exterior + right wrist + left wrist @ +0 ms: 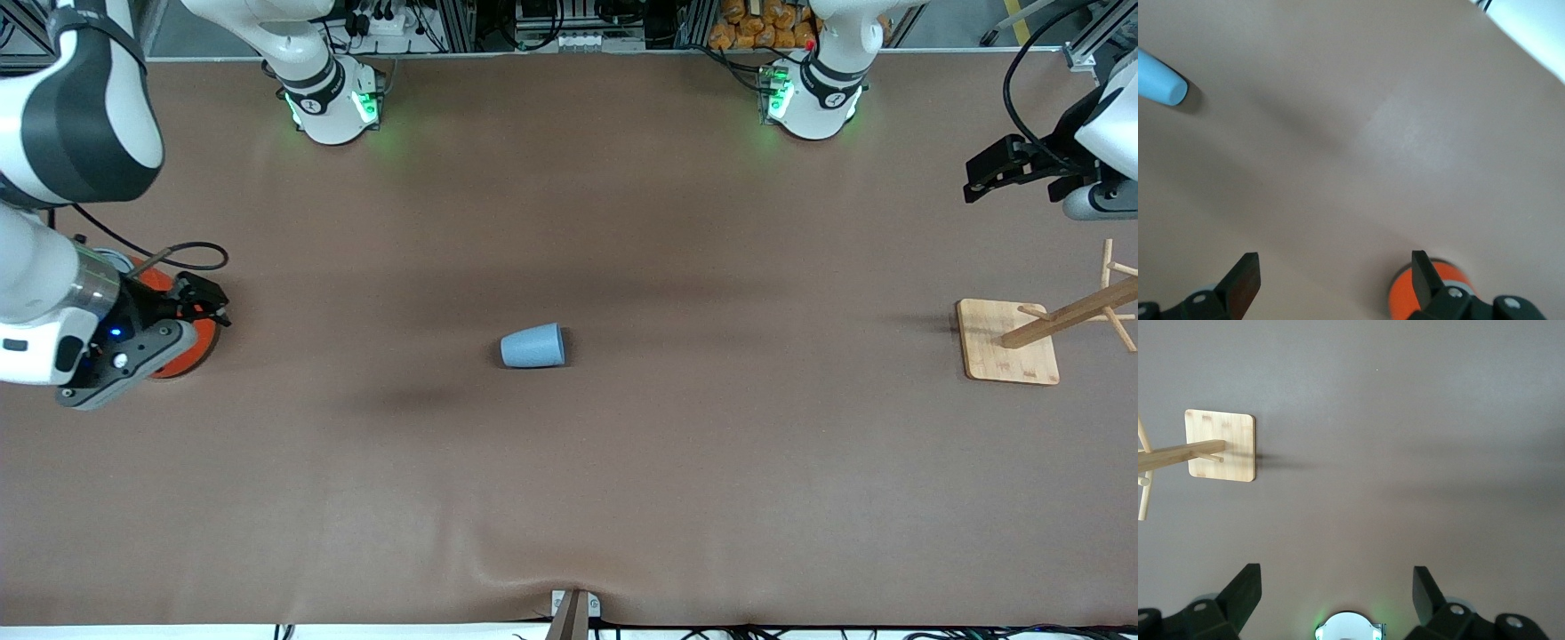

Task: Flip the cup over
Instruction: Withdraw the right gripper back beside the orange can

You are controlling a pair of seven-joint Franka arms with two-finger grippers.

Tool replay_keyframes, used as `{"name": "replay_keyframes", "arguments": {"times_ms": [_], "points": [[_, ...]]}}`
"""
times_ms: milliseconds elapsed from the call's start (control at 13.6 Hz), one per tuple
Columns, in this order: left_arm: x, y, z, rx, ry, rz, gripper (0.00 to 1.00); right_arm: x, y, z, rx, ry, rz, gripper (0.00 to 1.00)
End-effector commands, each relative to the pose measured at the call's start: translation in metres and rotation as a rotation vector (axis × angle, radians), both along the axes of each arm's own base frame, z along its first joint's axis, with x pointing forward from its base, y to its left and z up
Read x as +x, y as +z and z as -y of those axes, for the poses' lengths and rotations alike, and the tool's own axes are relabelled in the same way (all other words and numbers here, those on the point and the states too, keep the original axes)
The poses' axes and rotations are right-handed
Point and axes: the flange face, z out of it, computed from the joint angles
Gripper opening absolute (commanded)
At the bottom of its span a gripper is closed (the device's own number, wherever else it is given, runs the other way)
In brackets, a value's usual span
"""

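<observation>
The cup (532,346) lies on its side near the middle of the table (622,462), long axis running between the arms' ends, its narrow closed base toward 9 o'clock and its wider mouth toward 3 o'clock in the front view. The right gripper (206,300) hangs with jaws wide over the orange can (182,351). The left gripper (982,182) waits, jaws wide, empty, above the wooden rack (1009,342).
</observation>
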Motion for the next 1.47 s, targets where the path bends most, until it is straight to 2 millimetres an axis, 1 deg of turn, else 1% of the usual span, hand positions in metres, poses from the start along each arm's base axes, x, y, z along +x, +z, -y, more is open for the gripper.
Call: {"name": "replay_keyframes", "arguments": {"times_ms": [0, 147, 221, 368, 442, 516, 663, 811, 884, 958, 1032, 1253, 1400], "points": [[-0.013, 0.006, -0.002, 0.024, 0.013, 0.010, 1.00, -0.011, -0.004, -0.005, -0.018, -0.066, -0.008, 1.00], [-0.016, 0.011, -0.002, 0.026, 0.013, 0.018, 1.00, -0.015, -0.008, -0.006, -0.019, -0.068, 0.011, 1.00], [-0.016, 0.014, -0.004, 0.026, 0.018, 0.025, 1.00, -0.023, -0.010, -0.006, -0.020, -0.072, 0.031, 1.00], [-0.016, 0.019, -0.009, 0.023, 0.027, 0.035, 1.00, -0.045, -0.021, -0.005, -0.019, -0.080, 0.094, 1.00], [-0.016, 0.021, -0.009, 0.023, 0.027, 0.040, 1.00, -0.057, -0.029, 0.000, -0.020, -0.085, 0.120, 1.00], [-0.015, 0.028, -0.009, 0.022, 0.023, 0.057, 1.00, -0.064, -0.036, 0.006, -0.020, -0.093, 0.133, 1.00], [-0.013, 0.033, -0.012, 0.019, 0.014, 0.067, 1.00, -0.072, -0.043, 0.014, -0.019, -0.120, 0.131, 1.00], [-0.013, 0.033, -0.013, 0.018, 0.014, 0.067, 1.00, -0.077, -0.040, 0.012, -0.021, -0.216, 0.103, 1.00], [-0.012, 0.034, -0.014, 0.017, 0.017, 0.070, 1.00, -0.081, -0.035, 0.009, -0.026, -0.273, 0.086, 1.00], [-0.012, 0.041, -0.016, 0.016, 0.021, 0.084, 1.00, -0.083, -0.028, 0.006, -0.031, -0.333, 0.075, 1.00], [-0.012, 0.042, -0.016, 0.016, 0.021, 0.087, 1.00, -0.083, -0.018, 0.008, -0.031, -0.387, 0.063, 1.00], [-0.011, 0.041, -0.016, 0.015, 0.021, 0.084, 1.00, -0.081, 0.033, 0.017, 0.022, -0.437, 0.061, 1.00], [-0.009, 0.038, -0.015, 0.012, 0.020, 0.080, 1.00, -0.081, 0.057, 0.035, 0.040, -0.470, 0.082, 1.00]]}}
